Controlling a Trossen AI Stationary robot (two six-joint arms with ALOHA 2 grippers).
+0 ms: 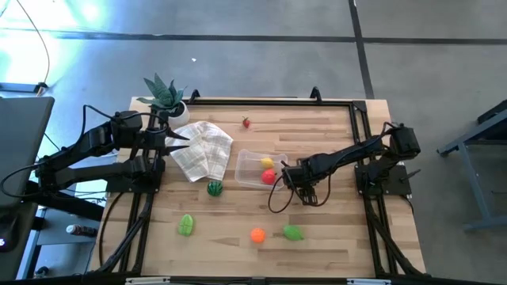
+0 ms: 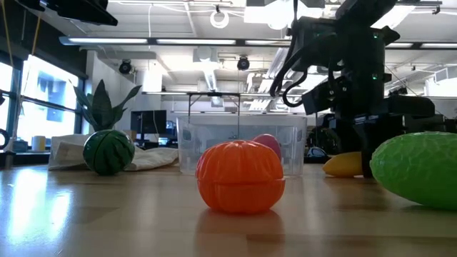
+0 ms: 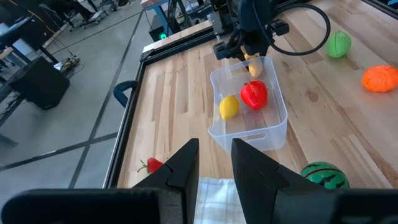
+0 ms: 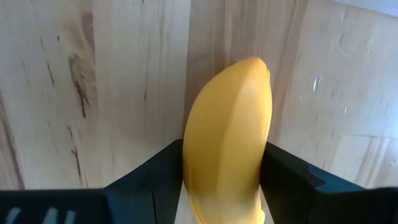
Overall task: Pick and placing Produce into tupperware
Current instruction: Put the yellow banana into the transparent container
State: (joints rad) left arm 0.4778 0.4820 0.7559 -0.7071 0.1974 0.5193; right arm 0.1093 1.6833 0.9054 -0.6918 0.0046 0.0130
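The clear tupperware stands mid-table with a yellow lemon and a red fruit in it. My right gripper points down at the tupperware's right wall, shut on a yellow banana. In the low view the banana shows to the right of the tupperware, low over the table. My left gripper hovers at the far left over a white cloth, open with nothing between its fingers. My right gripper pinches the banana between its two fingers, one on each side of its body. The fingers come from above, pointing down, and the banana's free end sticks out past them. Whether that end touches the table, I cannot tell.
Loose produce lies on the wood: a striped green melon, a green fruit, an orange, another green fruit and a small strawberry. A potted plant stands at the far left corner.
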